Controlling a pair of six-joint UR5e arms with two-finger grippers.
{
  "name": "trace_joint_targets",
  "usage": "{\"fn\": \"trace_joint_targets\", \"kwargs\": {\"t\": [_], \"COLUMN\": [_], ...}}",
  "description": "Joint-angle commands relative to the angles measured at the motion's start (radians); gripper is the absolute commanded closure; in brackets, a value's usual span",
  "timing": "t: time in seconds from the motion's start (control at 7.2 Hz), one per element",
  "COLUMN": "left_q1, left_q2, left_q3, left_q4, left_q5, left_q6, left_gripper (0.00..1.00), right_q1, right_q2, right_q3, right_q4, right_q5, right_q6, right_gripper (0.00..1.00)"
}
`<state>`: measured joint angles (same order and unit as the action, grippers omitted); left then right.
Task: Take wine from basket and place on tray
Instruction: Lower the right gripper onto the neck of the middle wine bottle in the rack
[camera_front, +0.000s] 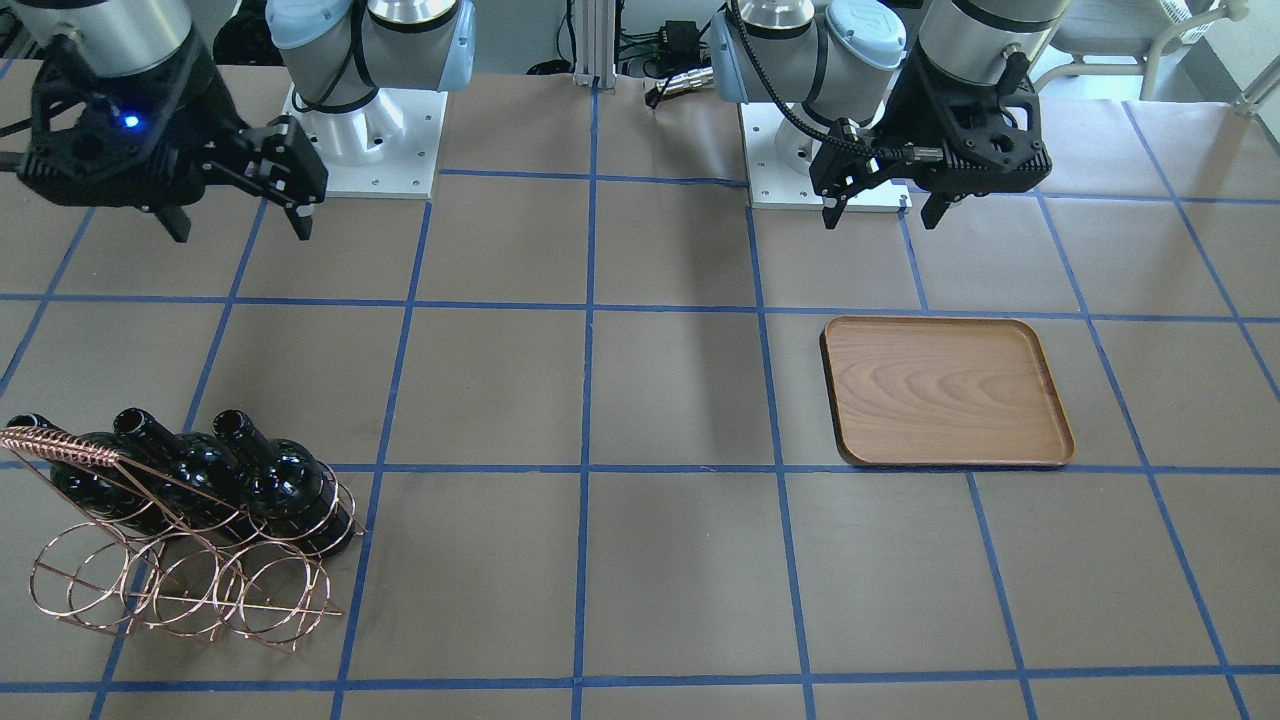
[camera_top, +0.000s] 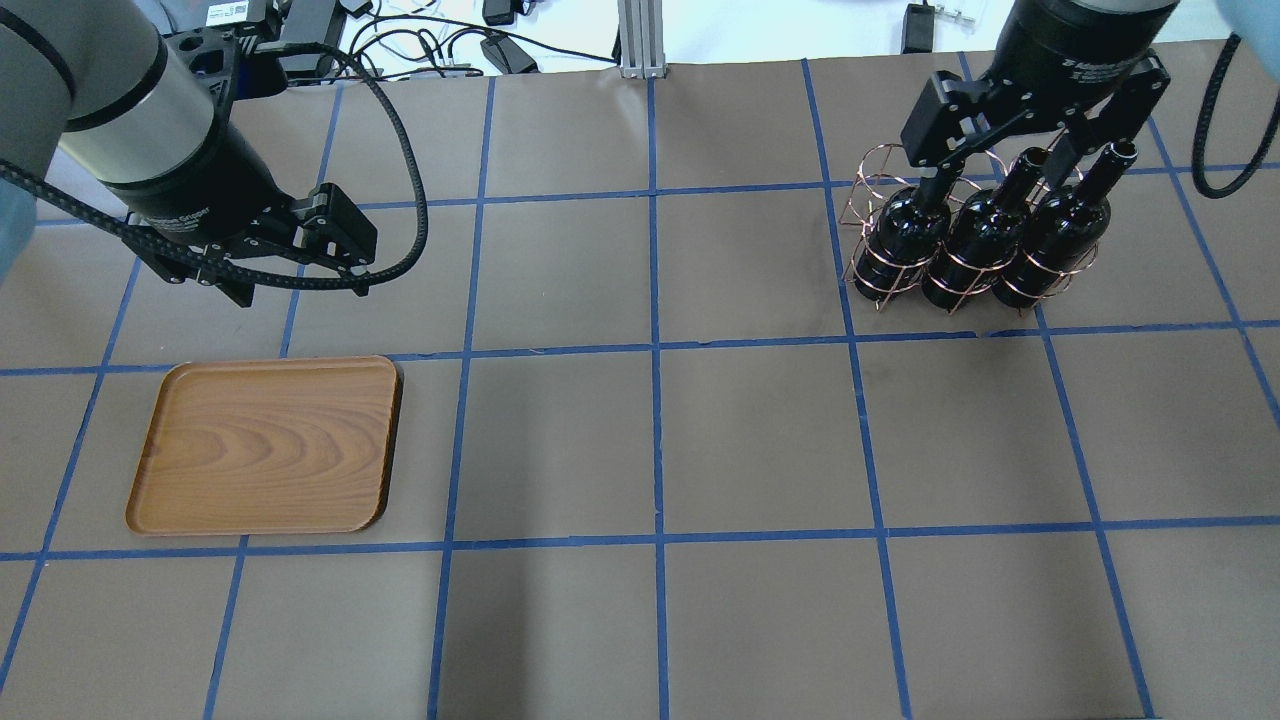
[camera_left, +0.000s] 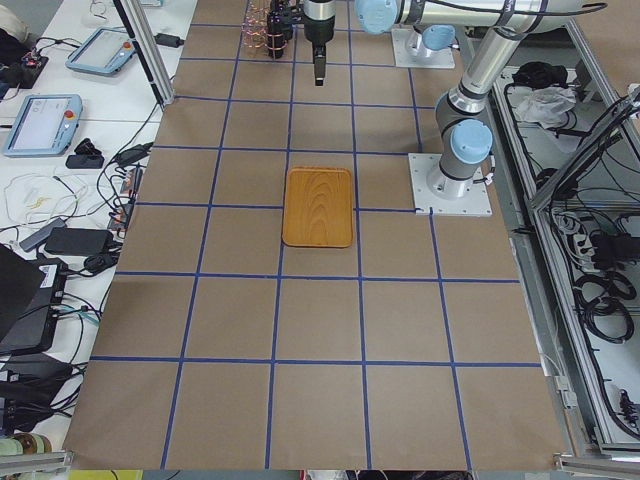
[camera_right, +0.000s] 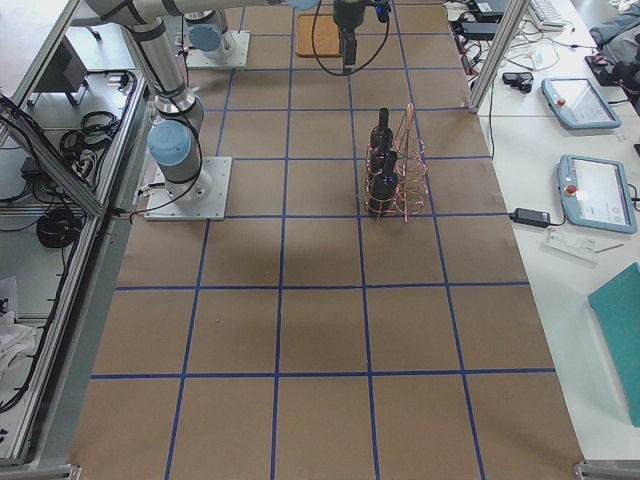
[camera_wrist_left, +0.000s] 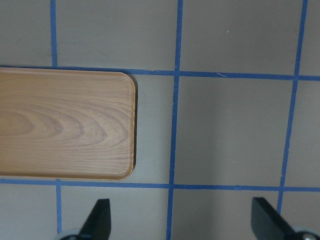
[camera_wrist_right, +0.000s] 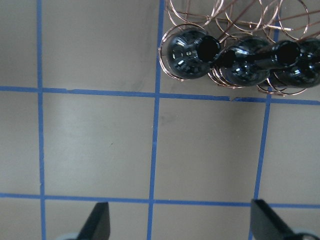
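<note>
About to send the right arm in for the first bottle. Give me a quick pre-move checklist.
1. Right gripper open, empty: ok.
2. Three wine bottles seated in the basket: ok.
3. Tray bare: ok.
4. Left gripper open, empty: ok.
5. Right gripper centred over a bottle neck: not ok; the bottles sit at its wrist view's top edge.
6. Clearance above the necks: cannot tell.

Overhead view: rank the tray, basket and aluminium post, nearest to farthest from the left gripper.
From the left gripper:
1. tray, just below it in the view, left side.
2. aluminium post, top edge, centre.
3. basket, far right, with the wine bottles in it.
</note>
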<state>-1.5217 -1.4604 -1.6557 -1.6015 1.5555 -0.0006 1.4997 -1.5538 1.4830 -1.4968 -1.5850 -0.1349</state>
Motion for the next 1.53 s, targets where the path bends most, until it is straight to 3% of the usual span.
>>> {"fn": "trace_joint_targets", "kwargs": {"t": [0.0,0.28,0.56,0.97,1.39], "left_q1": [0.000,0.000,0.000,0.000,0.000], "left_q2": [0.000,0.000,0.000,0.000,0.000], "left_q3": [0.001,0.001,0.001,0.001,-0.001], "left_q4": [0.000,0.000,0.000,0.000,0.000], "left_q5": [0.000,0.000,0.000,0.002,0.002], "left_q6": [-0.001,-0.001,-0.001,0.002,0.002], "left_gripper": [0.00,0.00,0.00,0.00,0.00], "right_q1": [-0.113,-0.131,-0.165,-0.165,-0.161], "right_q2": [0.015,0.099,0.122,0.162,0.185], "right_q3": [0.104,0.106,0.106,0.103,0.103], "right_q4": [-0.179,-0.268,-0.273,-0.312,-0.355], "right_q5": [-0.006,-0.012,-0.012,-0.009,0.000], "right_q6": [-0.148,-0.179,-0.189,-0.024,-0.020], "right_gripper": [0.00,0.05,0.05,0.11,0.12]}}
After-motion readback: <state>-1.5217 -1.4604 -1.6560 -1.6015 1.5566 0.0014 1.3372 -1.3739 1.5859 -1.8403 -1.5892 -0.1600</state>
